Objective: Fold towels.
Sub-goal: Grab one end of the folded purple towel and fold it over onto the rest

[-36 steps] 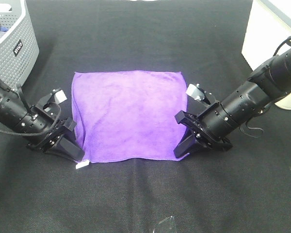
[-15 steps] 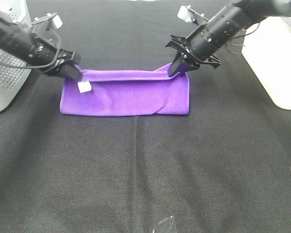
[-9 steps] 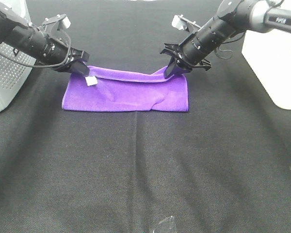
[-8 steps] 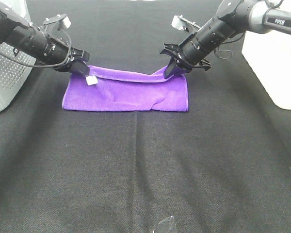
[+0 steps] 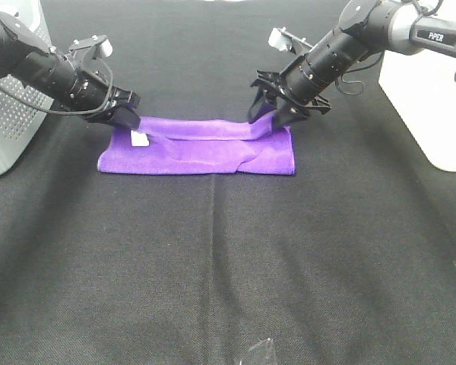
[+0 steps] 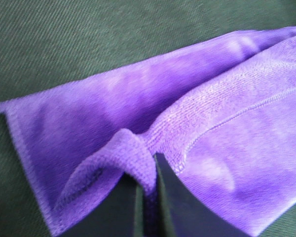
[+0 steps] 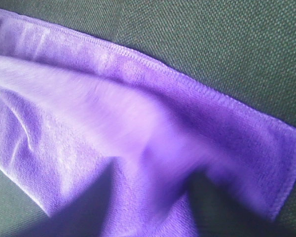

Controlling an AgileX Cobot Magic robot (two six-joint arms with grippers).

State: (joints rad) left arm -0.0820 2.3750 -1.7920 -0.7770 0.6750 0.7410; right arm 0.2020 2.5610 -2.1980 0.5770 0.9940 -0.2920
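Observation:
The purple towel (image 5: 197, 152) lies folded in half on the black table, a long strip running left to right. My left gripper (image 5: 129, 122) is shut on the top layer's left corner, just above the white tag (image 5: 139, 138). The left wrist view shows its fingers (image 6: 147, 197) pinching a raised fold of the towel (image 6: 227, 123). My right gripper (image 5: 270, 115) hangs over the top layer's right corner with its fingers spread. In the right wrist view a raised fold of the towel (image 7: 138, 113) stands between the two dark fingers (image 7: 207, 197).
A grey perforated basket (image 5: 7, 137) stands at the far left behind the left arm. A white box (image 5: 433, 99) stands at the right edge. A small clear object (image 5: 258, 353) lies at the front edge.
The flat towel was folded in half, front edge carried to the back. In the last half second both grippers lowered the top layer, and the right gripper opened and let go of its corner.

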